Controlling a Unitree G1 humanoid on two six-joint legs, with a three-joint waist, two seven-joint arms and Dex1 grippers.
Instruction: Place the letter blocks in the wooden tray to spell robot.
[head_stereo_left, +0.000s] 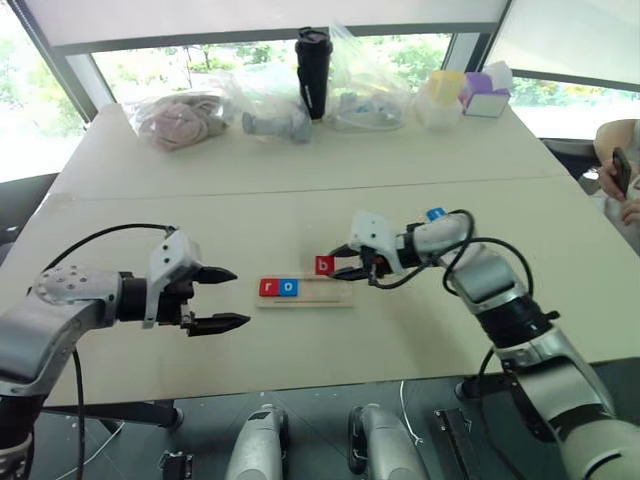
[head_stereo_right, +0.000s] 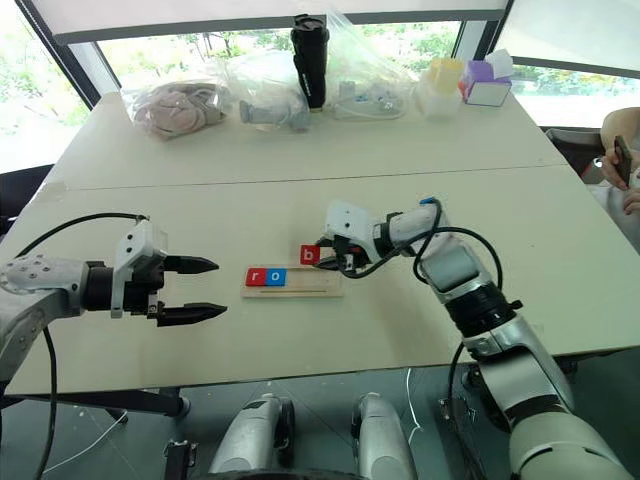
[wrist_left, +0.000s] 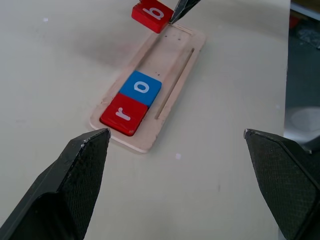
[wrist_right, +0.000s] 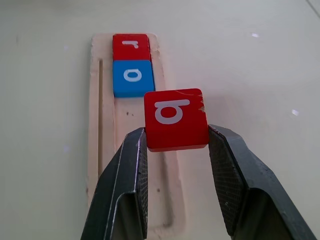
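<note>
On the pale table (head_stereo_left: 420, 330), the wooden tray (head_stereo_left: 325, 298) lies lengthwise across the middle. A red "r" block (head_stereo_left: 268, 287) sits at its left end with a blue "o" block (head_stereo_left: 288, 287) touching it on the right; the rest of the tray is bare.

The right gripper (wrist_right: 176, 150) pinches a red "b" block (wrist_right: 175, 120) by two opposite edges, the block held just above the tray, at about 1 o'clock from the "o" block in the head views. The right wrist view shows a small chip on one corner of the "b" block and a long groove running along the tray beside the letters.

The left gripper (head_stereo_left: 222, 298) hangs at 9 o'clock of the tray, apart from it, its fingers (wrist_left: 75, 175) spread wide and holding nothing. The left wrist view shows a black fingertip of the right gripper against the "b" block's edge.

A blue block (head_stereo_left: 435, 214) peeks from behind the right arm, at about 2 o'clock from the tray. At 12 o'clock, along the far edge, stand a black bottle (head_stereo_left: 313, 72), clear plastic bags (head_stereo_left: 185, 118) and pastel boxes (head_stereo_left: 485, 92). A person's hand holding a phone (head_stereo_left: 620, 172) shows at 3 o'clock.
</note>
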